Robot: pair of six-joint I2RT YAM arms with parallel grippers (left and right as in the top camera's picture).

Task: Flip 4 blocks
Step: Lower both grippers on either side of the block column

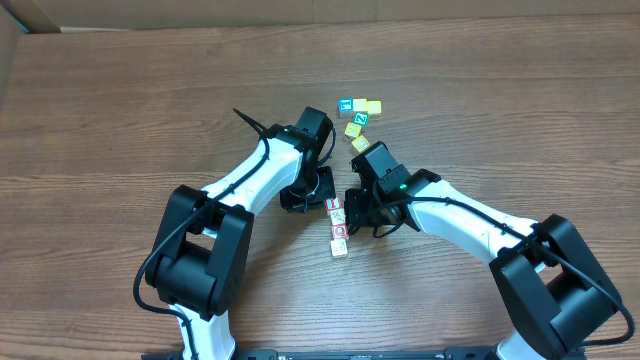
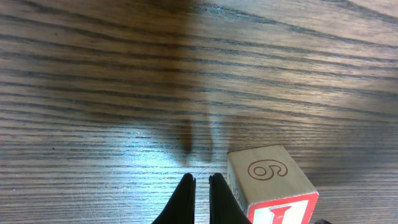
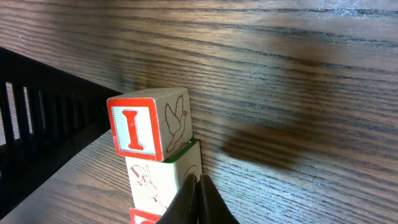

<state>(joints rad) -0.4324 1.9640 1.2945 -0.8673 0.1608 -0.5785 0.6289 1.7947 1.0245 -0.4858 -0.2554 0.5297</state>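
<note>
Jaws on both sides are pressed together, empty. We see four small pale wooden blocks, two with red-framed faces [image 1: 339,226], lined up at frame centre between them, on the brown wood-grain tabletop [image 1: 120,110].

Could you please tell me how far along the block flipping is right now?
Done: nothing shows as flipped; the four blocks lie in one row. In hand: the left gripper and right gripper, both shut and empty, flank the row's end block. Left: seemingly all four flips.
</note>
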